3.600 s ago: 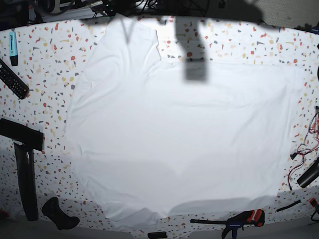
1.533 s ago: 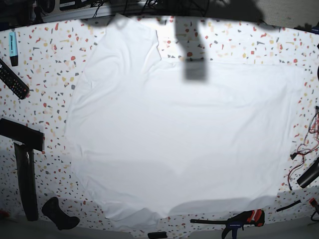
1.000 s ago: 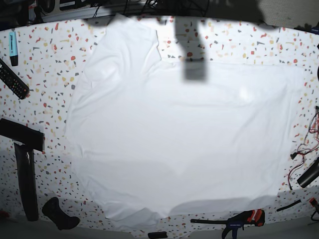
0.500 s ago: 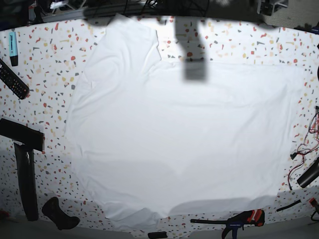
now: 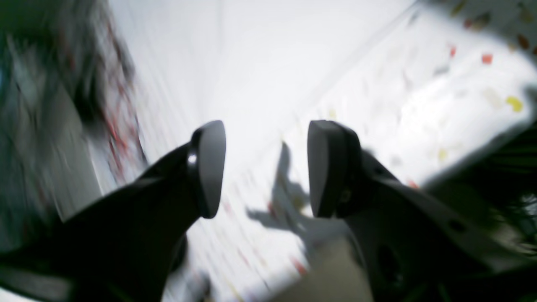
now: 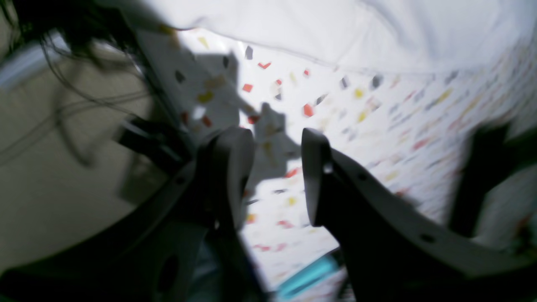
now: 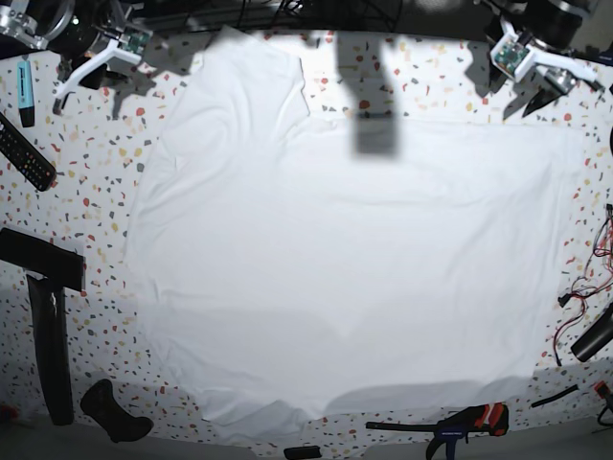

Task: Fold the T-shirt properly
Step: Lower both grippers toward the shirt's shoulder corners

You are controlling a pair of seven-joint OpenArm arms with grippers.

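In the base view, the right gripper [image 7: 72,81] is seen at the far left corner, above the speckled table [image 7: 86,153], with a turquoise marker [image 7: 25,91] and a black remote [image 7: 24,153] lying just to its outer side. Its jaws are held moderately apart with nothing between them, as the right wrist view [image 6: 275,172] makes plain; only there is the T-shirt [image 6: 335,29] edge shown lying ahead of the fingertips, clear of them. The T-shirt [image 7: 345,259] is spread flat between the two grippers, its long axis running across the table from left to right; one sleeve [image 7: 251,81] points toward the far edge, near the right gripper. At the far right corner the left gripper [image 7: 551,81] is seen; its jaws stand part open and empty in the left wrist view [image 5: 266,167], where the cloth [image 5: 260,63] is blurred ahead of it.
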